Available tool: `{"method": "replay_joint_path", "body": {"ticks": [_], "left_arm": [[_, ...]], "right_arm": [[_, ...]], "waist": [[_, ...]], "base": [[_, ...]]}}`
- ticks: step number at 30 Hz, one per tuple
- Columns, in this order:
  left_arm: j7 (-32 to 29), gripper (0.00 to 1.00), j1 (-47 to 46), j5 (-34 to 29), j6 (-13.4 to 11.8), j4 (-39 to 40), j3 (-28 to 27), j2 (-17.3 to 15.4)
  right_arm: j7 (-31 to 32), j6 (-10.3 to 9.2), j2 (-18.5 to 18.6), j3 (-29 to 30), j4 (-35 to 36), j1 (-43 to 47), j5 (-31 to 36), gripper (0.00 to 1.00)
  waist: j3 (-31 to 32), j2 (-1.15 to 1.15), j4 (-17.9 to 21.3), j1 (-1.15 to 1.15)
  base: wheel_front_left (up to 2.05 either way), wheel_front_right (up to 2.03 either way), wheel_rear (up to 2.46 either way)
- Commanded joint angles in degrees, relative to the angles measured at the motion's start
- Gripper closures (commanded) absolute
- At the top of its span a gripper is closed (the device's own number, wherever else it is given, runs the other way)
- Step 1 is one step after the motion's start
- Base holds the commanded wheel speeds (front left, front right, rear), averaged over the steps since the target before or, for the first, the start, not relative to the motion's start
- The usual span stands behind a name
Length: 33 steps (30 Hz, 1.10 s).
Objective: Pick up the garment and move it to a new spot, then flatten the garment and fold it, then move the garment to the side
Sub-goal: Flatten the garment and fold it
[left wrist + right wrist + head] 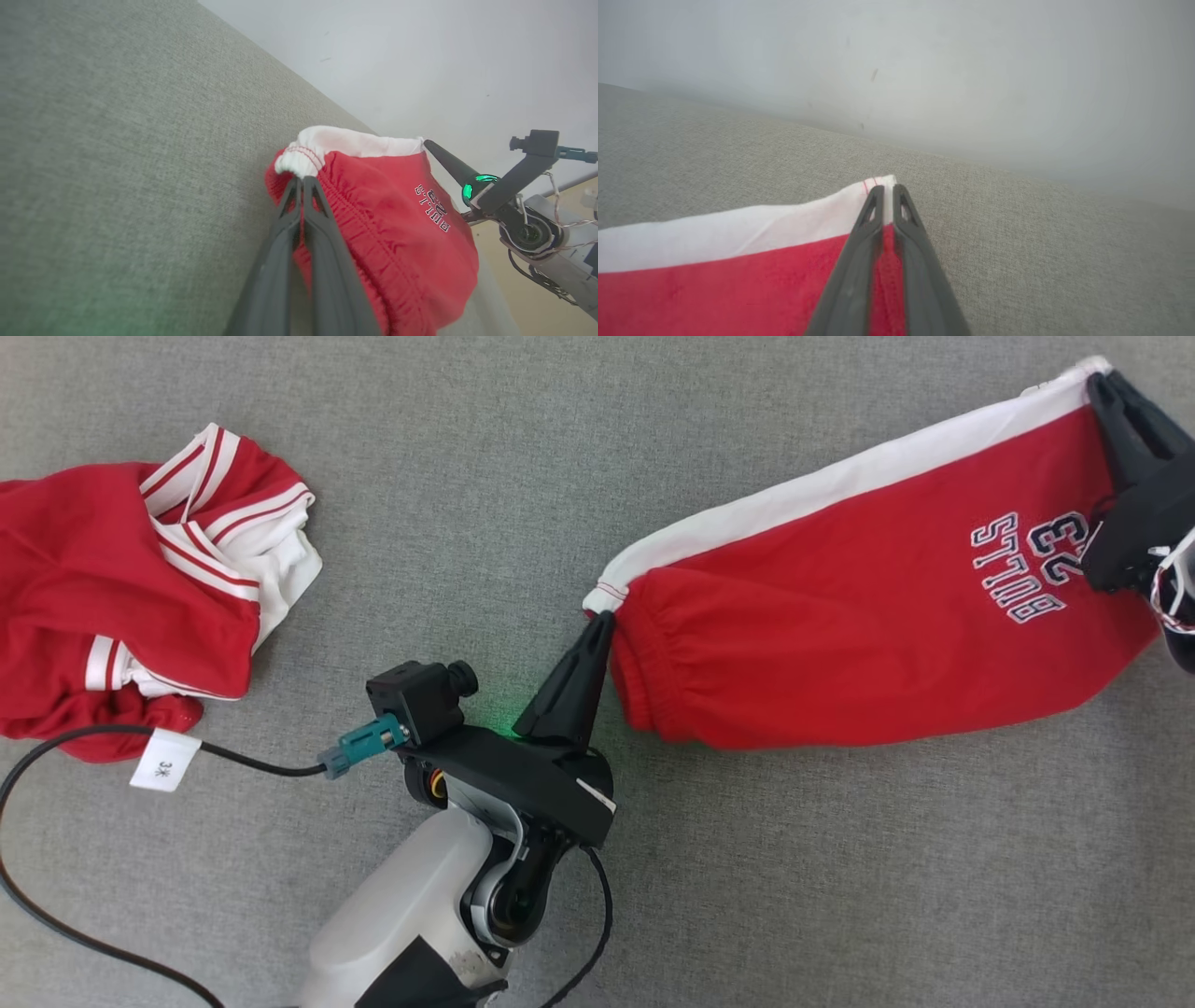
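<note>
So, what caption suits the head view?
A pair of red shorts stretched between the left tool and right tool, both shut on the white-striped edge; a second red garment lies crumpled at left.

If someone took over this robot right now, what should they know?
The left gripper is shut on the waistband corner of the shorts.
The right gripper is shut on the white-striped corner at the other end.
The shorts are stretched between the two over the grey surface; I cannot tell whether they touch it.
A second red garment lies crumpled at the far left, not held.
Done: shorts gripped and spread out.
Left: lay them flat, fold them, move them aside.
</note>
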<state>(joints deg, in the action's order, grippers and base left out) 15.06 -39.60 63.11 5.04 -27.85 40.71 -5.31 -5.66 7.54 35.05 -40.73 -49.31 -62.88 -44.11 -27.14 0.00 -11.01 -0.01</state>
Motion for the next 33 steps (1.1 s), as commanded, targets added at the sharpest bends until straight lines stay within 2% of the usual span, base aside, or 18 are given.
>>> {"method": "replay_joint_path", "body": {"ticks": [1, 2, 3, 5, 6, 11, 16, 21, 27, 33], "left_arm": [[0.0, 1.00, 1.0, -0.3, -1.1, -2.9, -1.0, -2.0], [0.0, 1.00, 0.9, -0.8, -1.5, -3.2, -1.1, -2.1], [0.0, 0.78, 0.8, -1.9, -2.3, -3.6, -1.8, -2.0], [0.0, 0.31, 0.9, -3.6, -3.3, -3.5, -2.8, -2.1], [0.0, 0.00, 1.2, -4.9, -3.7, -3.2, -3.1, -2.1], [0.0, 0.00, 3.0, -10.6, -5.6, -0.6, -5.4, -1.6], [0.0, 0.00, 8.1, -19.9, -8.6, 4.1, -6.7, -3.8], [0.0, 0.00, 15.8, -29.3, -11.8, 12.9, -8.2, -5.4], [0.0, 0.00, 24.4, -37.3, -14.0, 22.7, -9.5, -6.4], [0.0, 0.00, 29.4, -40.3, -13.9, 26.4, -8.9, -5.4]], "right_arm": [[-1.8, -0.11, -0.8, -0.5, -0.7, -0.7, -0.4, 0.54], [-3.3, -0.11, -1.0, -0.7, -1.6, -0.9, -0.3, 0.30], [-6.4, -0.11, -1.6, -0.7, -3.0, -1.3, -0.6, 0.00], [-8.5, -0.11, -2.0, -0.8, -3.5, -0.9, -0.6, 0.00], [-9.1, -0.11, -1.9, -0.4, -3.5, -0.6, -0.7, 0.00], [-9.6, -0.11, -1.4, 4.7, 1.7, 2.5, 1.1, 0.00], [-9.6, -0.11, -2.7, 13.1, 9.8, 13.6, 2.4, 0.00], [-9.6, -0.11, -3.3, 15.6, 14.2, 25.6, 0.7, 0.00], [-9.6, -0.11, -2.8, 17.3, 14.3, 32.9, -3.8, 0.00], [-9.5, -0.11, -1.8, 17.6, 10.8, 34.0, -9.5, 0.00]], "waist": [[0.0, 0.00, 0.1, 0.01], [0.0, 0.00, 0.2, 0.01], [0.2, 0.00, 0.4, 0.01], [0.8, 0.00, 0.5, 0.01], [1.1, 0.00, 0.6, 0.01], [3.1, 0.00, 1.6, 0.01], [6.9, 0.00, 3.0, 0.01], [10.3, 0.00, 3.7, 0.01], [12.1, 0.00, 2.8, 0.01], [12.2, 0.00, -0.4, 0.01]], "base": [[0.00, 0.00, 0.00], [0.00, 0.00, 0.00], [0.00, 0.00, 0.00], [0.00, 0.00, 0.00], [0.00, 0.00, 0.00], [0.00, 0.00, 0.00], [0.00, 0.00, 0.00], [0.00, 0.00, 0.00], [0.00, 0.00, 0.00], [0.00, 0.00, 0.00]]}}
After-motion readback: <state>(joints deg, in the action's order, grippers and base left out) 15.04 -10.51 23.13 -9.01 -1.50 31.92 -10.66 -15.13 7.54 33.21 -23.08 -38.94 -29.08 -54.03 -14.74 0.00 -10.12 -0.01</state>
